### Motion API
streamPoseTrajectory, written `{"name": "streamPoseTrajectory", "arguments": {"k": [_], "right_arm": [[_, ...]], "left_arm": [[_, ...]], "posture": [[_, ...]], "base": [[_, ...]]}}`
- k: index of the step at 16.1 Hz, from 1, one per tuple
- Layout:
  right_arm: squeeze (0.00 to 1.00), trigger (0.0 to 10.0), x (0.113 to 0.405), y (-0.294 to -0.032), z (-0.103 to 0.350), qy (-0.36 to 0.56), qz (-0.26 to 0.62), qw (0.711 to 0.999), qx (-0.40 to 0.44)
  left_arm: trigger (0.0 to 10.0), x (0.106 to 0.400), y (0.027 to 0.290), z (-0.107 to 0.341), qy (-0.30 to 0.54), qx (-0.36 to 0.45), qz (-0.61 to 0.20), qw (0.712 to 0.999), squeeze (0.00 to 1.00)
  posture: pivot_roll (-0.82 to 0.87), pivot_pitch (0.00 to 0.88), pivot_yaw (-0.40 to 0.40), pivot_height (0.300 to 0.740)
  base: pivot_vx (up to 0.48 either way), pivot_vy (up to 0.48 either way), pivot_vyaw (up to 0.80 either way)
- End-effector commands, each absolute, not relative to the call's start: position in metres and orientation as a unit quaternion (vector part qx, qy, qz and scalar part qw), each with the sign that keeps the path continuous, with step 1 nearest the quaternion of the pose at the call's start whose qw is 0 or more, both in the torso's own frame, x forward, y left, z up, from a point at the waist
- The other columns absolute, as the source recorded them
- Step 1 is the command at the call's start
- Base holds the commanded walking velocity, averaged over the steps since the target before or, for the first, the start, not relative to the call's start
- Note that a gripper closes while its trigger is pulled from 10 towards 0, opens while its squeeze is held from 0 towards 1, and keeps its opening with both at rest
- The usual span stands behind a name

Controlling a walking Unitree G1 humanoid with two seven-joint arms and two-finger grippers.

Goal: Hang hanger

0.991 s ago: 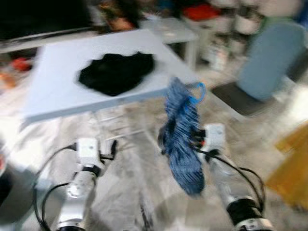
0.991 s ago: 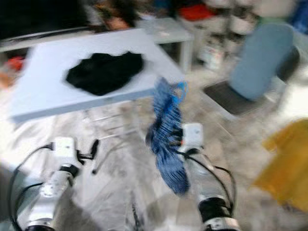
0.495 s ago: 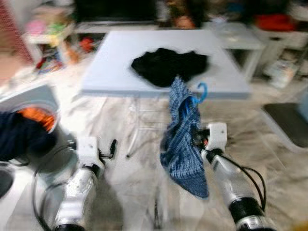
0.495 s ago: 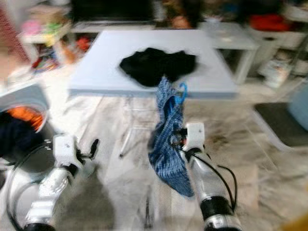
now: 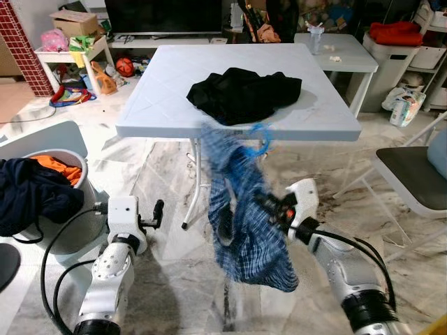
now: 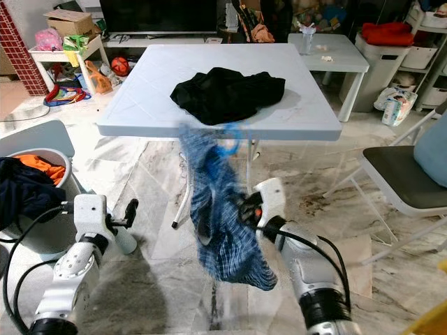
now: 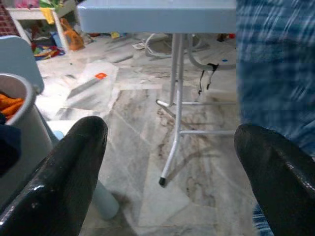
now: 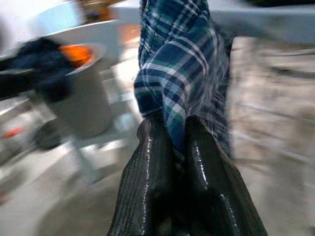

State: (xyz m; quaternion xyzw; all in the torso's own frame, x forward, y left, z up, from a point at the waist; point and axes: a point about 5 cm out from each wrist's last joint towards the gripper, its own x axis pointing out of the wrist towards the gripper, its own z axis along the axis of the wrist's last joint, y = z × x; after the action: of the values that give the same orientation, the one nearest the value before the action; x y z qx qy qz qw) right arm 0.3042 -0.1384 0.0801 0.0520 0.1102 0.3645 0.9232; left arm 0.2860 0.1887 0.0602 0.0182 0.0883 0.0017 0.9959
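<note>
Basically, far left a grey laundry bin [image 5: 66,230] holds dark and orange clothes. The left gripper [image 5: 158,211] hangs low at near left, fingers [image 7: 74,162] spread wide, nothing between them. Centre, a blue plaid shirt [image 5: 241,223] on a blue hanger [image 5: 260,139] dangles in front of the white table [image 5: 160,91], blurred. The right gripper [image 5: 269,206] pinches the shirt fabric, fingers [image 8: 152,167] pressed together on it. A black garment [image 5: 244,94] lies on the table. Far right, a grey chair [image 5: 408,174].
</note>
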Motion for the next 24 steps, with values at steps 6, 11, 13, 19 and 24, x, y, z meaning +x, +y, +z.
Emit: {"name": "streamPoseTrajectory", "arguments": {"k": [6,11,13,19,24], "right_arm": [[0.00,10.0,0.288,-0.134,0.109,0.126,0.530,0.838,0.047],[0.00,10.0,0.288,-0.122,0.127,0.102,0.543,0.832,0.059],[0.00,10.0,0.300,-0.113,0.134,0.064,0.498,0.863,0.062],[0.00,10.0,0.292,-0.090,0.138,0.050,0.515,0.854,0.043],[0.00,10.0,0.264,-0.080,0.148,0.072,0.622,0.777,0.065]], "left_arm": [[10.0,0.295,0.190,0.065,0.077,0.048,0.015,0.996,0.00],[10.0,0.297,0.185,0.066,0.070,0.045,0.011,0.996,0.00],[10.0,0.298,0.182,0.067,0.067,0.043,0.002,0.997,0.00],[10.0,0.297,0.179,0.067,0.063,0.049,-0.006,0.997,0.00],[10.0,0.299,0.176,0.066,0.068,0.044,-0.013,0.997,0.00]], "posture": [[-0.05,0.000,-0.013,0.740],[-0.05,0.000,-0.016,0.740],[-0.05,0.000,-0.016,0.740],[-0.05,0.000,-0.015,0.740],[-0.05,0.000,-0.012,0.740]], "base": [[0.000,0.000,0.00],[0.000,0.000,0.00],[0.000,0.000,0.00],[0.000,0.000,0.00],[0.000,0.000,0.00]]}}
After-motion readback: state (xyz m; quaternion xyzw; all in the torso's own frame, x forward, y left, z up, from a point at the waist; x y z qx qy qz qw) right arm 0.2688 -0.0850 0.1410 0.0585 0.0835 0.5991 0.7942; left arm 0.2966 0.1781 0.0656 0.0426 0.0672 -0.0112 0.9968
